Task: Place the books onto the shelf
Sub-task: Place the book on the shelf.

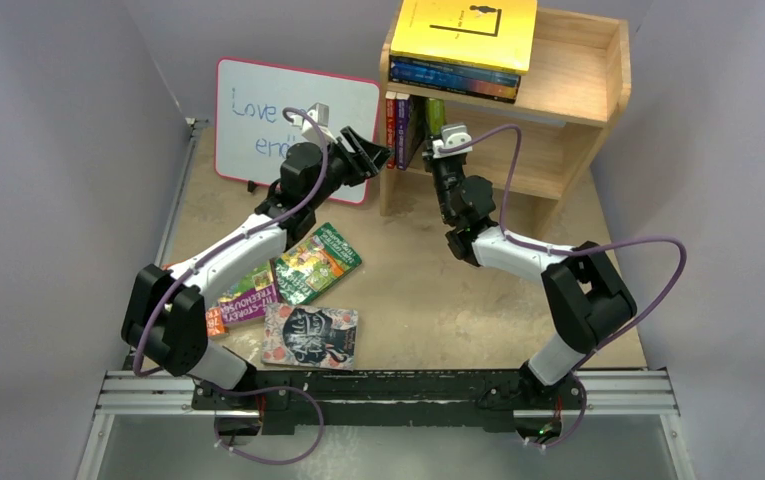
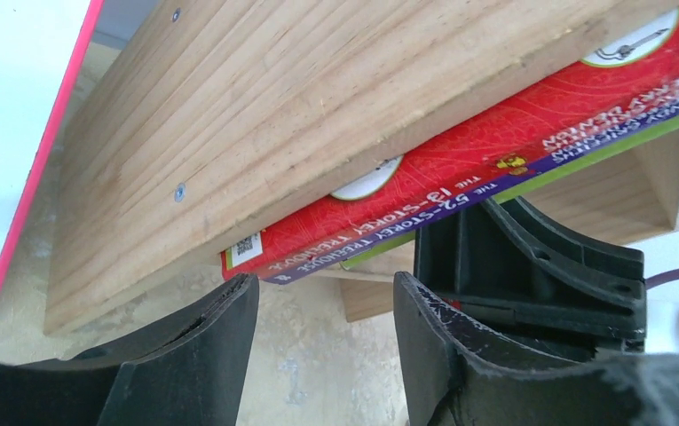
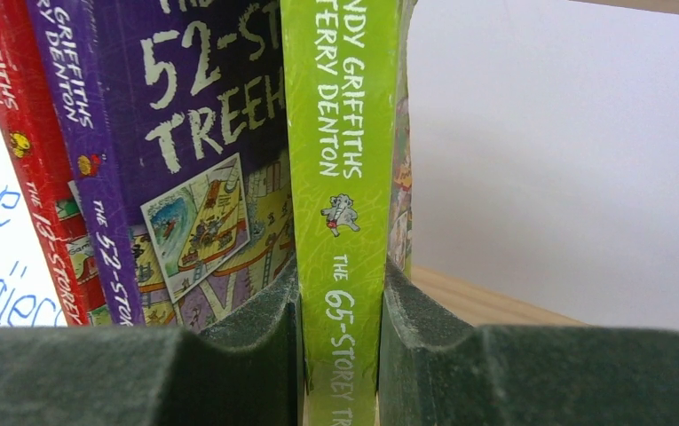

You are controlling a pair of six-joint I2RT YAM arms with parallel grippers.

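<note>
Top external view gave me the shelf (image 1: 578,80) at the far right of the table: pale wood, two tiers, side panels. On its upper tier lay a flat stack, a yellow book (image 1: 465,30) on top of dark blue ones (image 1: 455,78). On the lower tier three thin paperbacks stood upright against the shelf's left panel: a red book (image 3: 25,169), a purple book (image 3: 185,133) beside it, and a green book (image 3: 340,177) on the outside.

My right gripper (image 3: 340,355) was pinched on the green book's spine, one pad on each side, the book upright and leaning slightly away from the purple one.

My left gripper (image 2: 327,346) sat just outside the shelf's left panel, near the whiteboard (image 1: 258,110). Its fingers (image 2: 193,355) stood partly apart with bare table between them, holding nothing.

Left of the shelf, well apart from it, more books lay flat on the table under my left arm: a green-covered one (image 1: 320,262), a purple one (image 1: 246,298) partly hidden by the arm, and a dark floral one (image 1: 310,336) nearest the arm bases.
</note>
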